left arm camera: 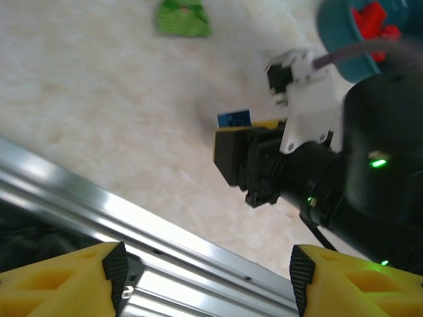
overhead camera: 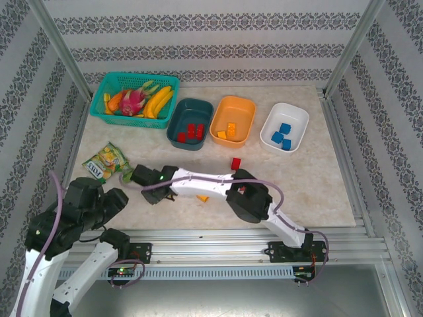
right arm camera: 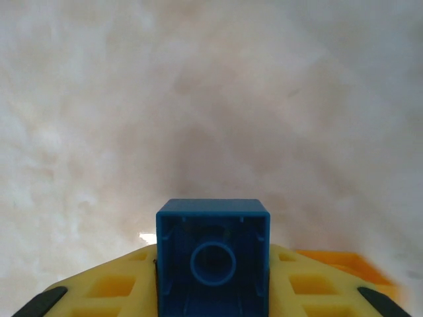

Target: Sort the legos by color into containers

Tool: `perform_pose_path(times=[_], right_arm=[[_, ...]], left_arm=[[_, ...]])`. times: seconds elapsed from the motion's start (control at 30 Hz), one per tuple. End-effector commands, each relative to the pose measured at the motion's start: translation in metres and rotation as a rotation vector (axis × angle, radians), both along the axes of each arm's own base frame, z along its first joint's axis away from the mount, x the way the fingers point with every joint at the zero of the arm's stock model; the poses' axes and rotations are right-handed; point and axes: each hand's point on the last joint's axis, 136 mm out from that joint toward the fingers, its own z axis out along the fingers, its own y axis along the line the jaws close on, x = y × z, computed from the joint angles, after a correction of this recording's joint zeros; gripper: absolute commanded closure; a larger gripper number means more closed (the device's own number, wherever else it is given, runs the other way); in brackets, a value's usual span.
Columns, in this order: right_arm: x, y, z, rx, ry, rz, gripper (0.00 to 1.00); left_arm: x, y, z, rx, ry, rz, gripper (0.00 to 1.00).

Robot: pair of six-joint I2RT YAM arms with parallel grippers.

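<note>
- Top external view: three containers stand in a row across the upper middle of the frame. The dark teal tub [overhead camera: 198, 109] holds red legos [overhead camera: 192, 132], the orange tub [overhead camera: 239, 111] holds orange legos [overhead camera: 228, 130], and the white tub [overhead camera: 291, 113] holds blue legos [overhead camera: 283, 134].
- A fruit basket [overhead camera: 115, 82] sits at the upper left, just beside the dark teal tub.
- A loose red lego [overhead camera: 235, 163] lies on the table [overhead camera: 317, 185] below the orange tub. A loose orange lego [overhead camera: 203, 197] lies at lower centre, against the lower edge of the right arm.
- The right arm reaches leftward across the lower middle. The right gripper [overhead camera: 141, 176] is near a snack packet [overhead camera: 104, 162].
- Right wrist view: the fingers are closing on a blue lego [right arm camera: 213, 257] at bottom centre, its hollow underside facing the camera. An orange-yellow brick [right arm camera: 344, 264] shows at the lower right, behind the right-hand finger.
- Left wrist view: the left gripper [left arm camera: 208, 274] has its fingers [left arm camera: 73, 274] in the bottom corners, spread wide apart and open, above an aluminium rail [left arm camera: 99, 205]. The blue lego appears at frame centre, at the tip of the right gripper.
</note>
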Motion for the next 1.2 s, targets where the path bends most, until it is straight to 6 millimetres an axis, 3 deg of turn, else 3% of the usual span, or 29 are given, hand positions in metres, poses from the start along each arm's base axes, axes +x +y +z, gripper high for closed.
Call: perform_pose_path(times=[0.0, 0.2, 0.4, 0.57, 0.73, 0.9, 1.17], right_arm=[[0.031, -0.024, 0.067, 0.114, -0.032, -0.107, 0.67], [0.087, -0.106, 0.104, 0.154, -0.035, -0.294, 0.68], [0.134, -0.219, 0.126, 0.167, -0.043, -0.500, 0.68], [0.157, -0.317, 0.123, 0.170, -0.012, -0.696, 0.68], [0.168, -0.394, 0.102, 0.169, 0.058, -0.868, 0.68], [0.173, -0.437, 0.067, 0.169, 0.171, -0.958, 0.66], [0.189, -0.460, 0.022, 0.156, 0.295, -1.017, 0.65]], left_arm=[[0.041, -0.039, 0.027, -0.106, -0.128, -0.144, 0.32], [0.100, -0.092, 0.053, -0.221, -0.180, -0.308, 0.31], [0.159, -0.143, 0.060, -0.229, -0.180, -0.419, 0.28], [0.202, -0.203, 0.063, -0.251, -0.208, -0.512, 0.28], [0.223, -0.264, 0.050, -0.260, -0.188, -0.612, 0.28], [0.237, -0.305, 0.036, -0.268, -0.172, -0.674, 0.28], [0.256, -0.345, 0.030, -0.265, -0.183, -0.737, 0.28]])
